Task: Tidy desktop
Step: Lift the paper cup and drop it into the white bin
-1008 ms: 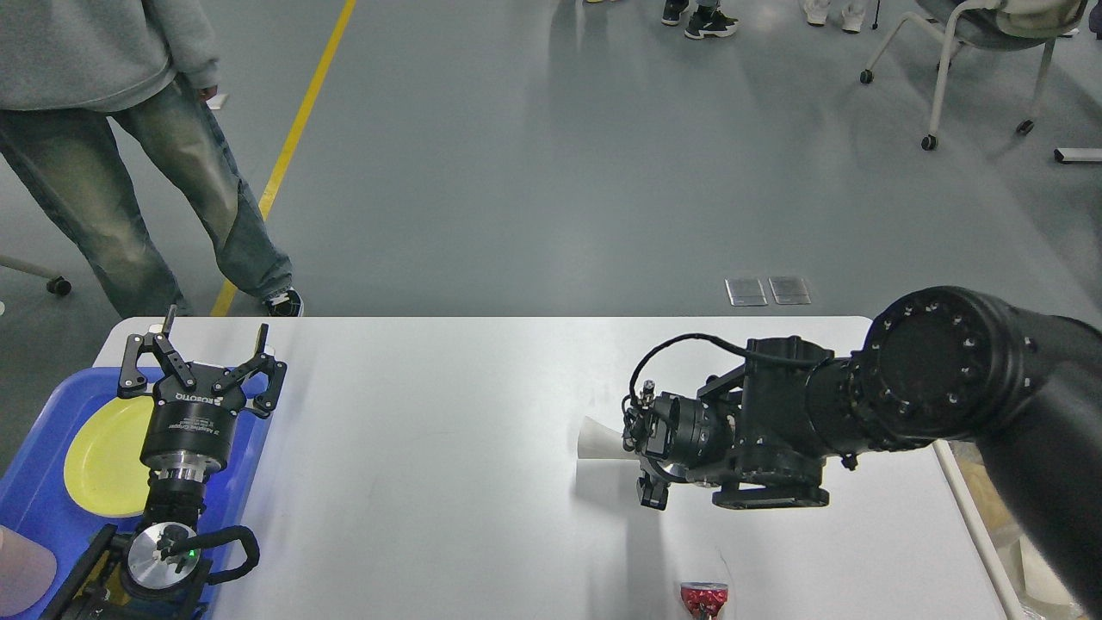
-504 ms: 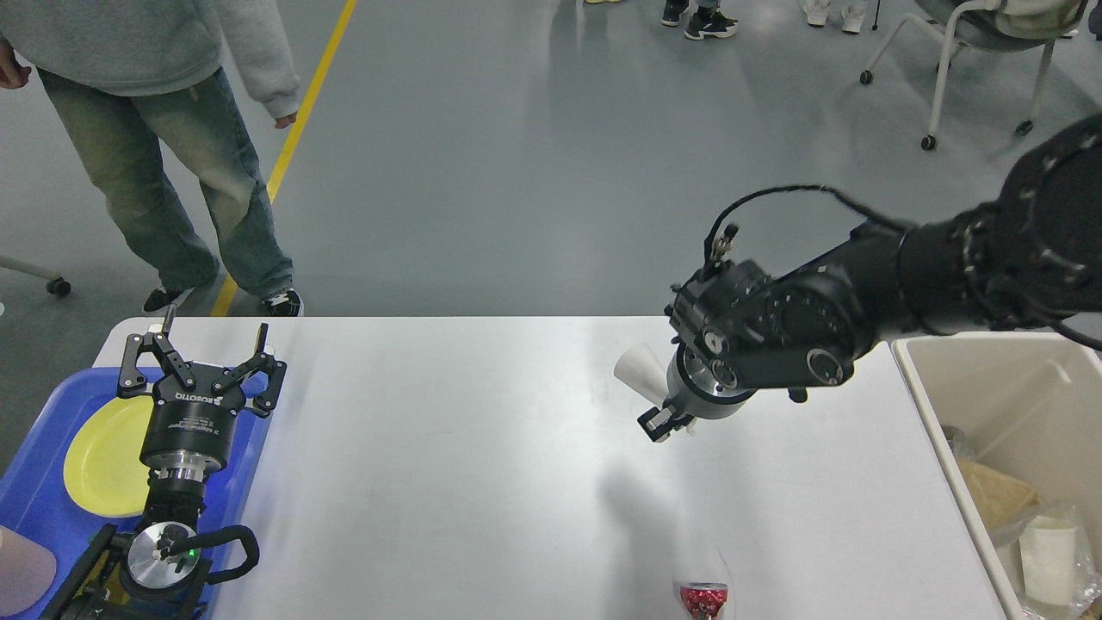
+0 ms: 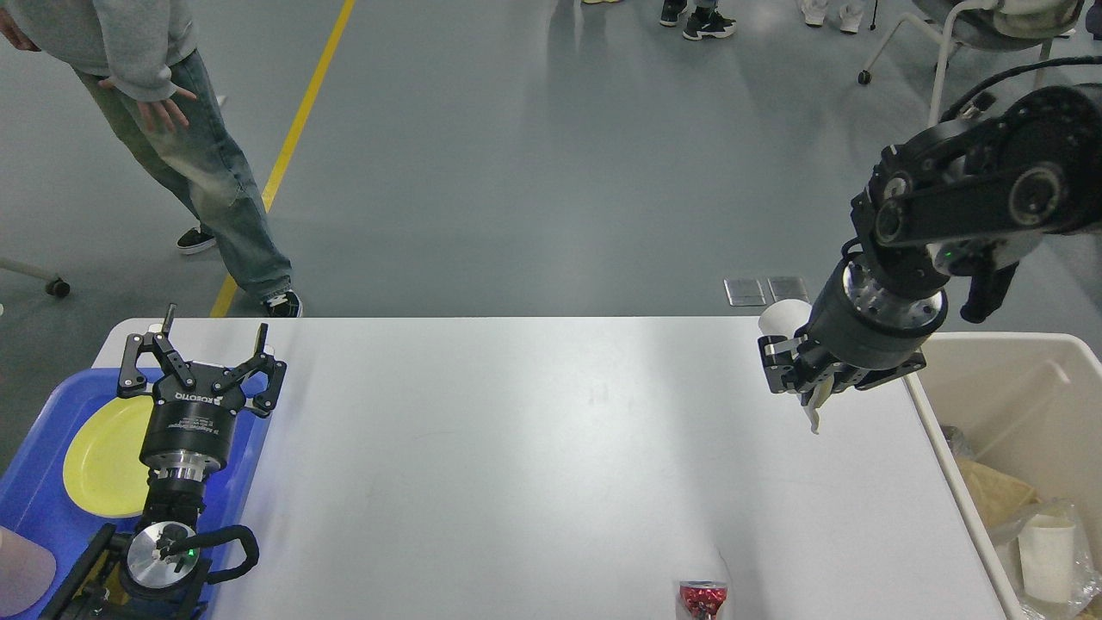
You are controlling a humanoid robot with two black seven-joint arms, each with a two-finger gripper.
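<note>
The desktop (image 3: 516,448) is a wide white tabletop. My right gripper (image 3: 801,383) hangs above its far right edge, next to the bin, shut on a white paper cup (image 3: 780,317). The cup's rim sticks out above the fingers and a white edge shows below them. My left gripper (image 3: 215,334) is open and empty, pointing away from me over the right edge of the blue tray (image 3: 43,508). A small red wrapped item (image 3: 704,597) lies on the desktop at its near edge.
A yellow plate (image 3: 103,456) lies in the blue tray at the left. A beige bin (image 3: 999,353) holding paper trash and a white cup stands off the table's right end. A person (image 3: 181,146) stands beyond the far left corner.
My right arm has lifted the white cup off the desktop and swung it right, from the table's middle to its right edge by the bin. The left arm has not moved. The person moved one foot back.
</note>
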